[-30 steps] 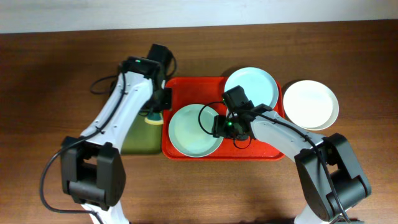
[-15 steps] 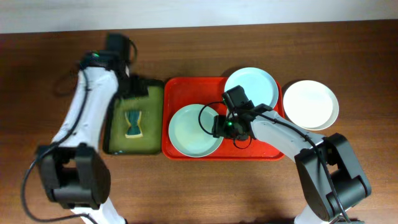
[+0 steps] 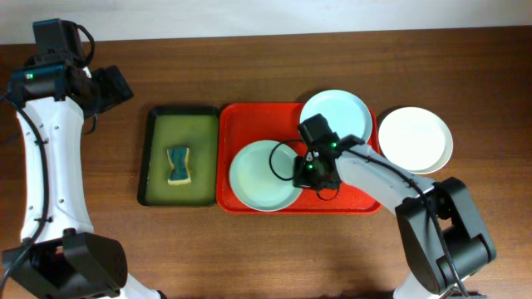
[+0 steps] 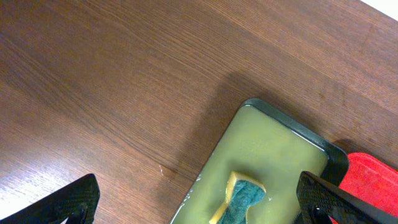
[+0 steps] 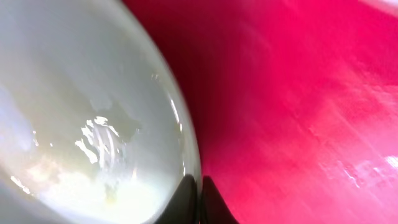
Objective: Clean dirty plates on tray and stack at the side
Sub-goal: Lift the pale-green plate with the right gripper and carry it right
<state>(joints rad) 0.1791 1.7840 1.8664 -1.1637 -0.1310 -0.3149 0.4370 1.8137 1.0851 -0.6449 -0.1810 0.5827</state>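
The pale green round shallow plastic plate (image 3: 258, 178) is lying flat in the 8 o'clock part of the large red rectangular plastic tray (image 3: 366, 199). At its 3 o'clock edge the rim is being pinched by the right gripper (image 3: 306, 173). In the right wrist view the fingers (image 5: 214, 205) are seen pressed together on that rim with no gap between them, the pale green plate (image 5: 74, 93) lying to one side and the bare red tray (image 5: 298, 93) to the other. Bright glints are showing on the plate's inside.

The pale blue round plastic plate (image 3: 335, 116) is resting at the tray's 1 o'clock corner, lying over the raised rim so that part of it is outside the tray. The white round plastic plate (image 3: 416, 139) is sitting on the brown wooden surface (image 3: 266, 249) at the tray's 3 o'clock side, just beside the tray and the pale blue plate.

At the red tray's 9 o'clock side, right against it, a smaller dark green rectangular tray (image 3: 158, 133) is lying. A teal and yellow sponge (image 3: 178, 164) with a pinched waist is resting in it, also seen in the left wrist view (image 4: 239, 196).

The left gripper (image 3: 116, 83) is hanging over bare wood at 10 o'clock, well apart from both trays. Its fingers (image 4: 68, 199) are spread wide with nothing between them.
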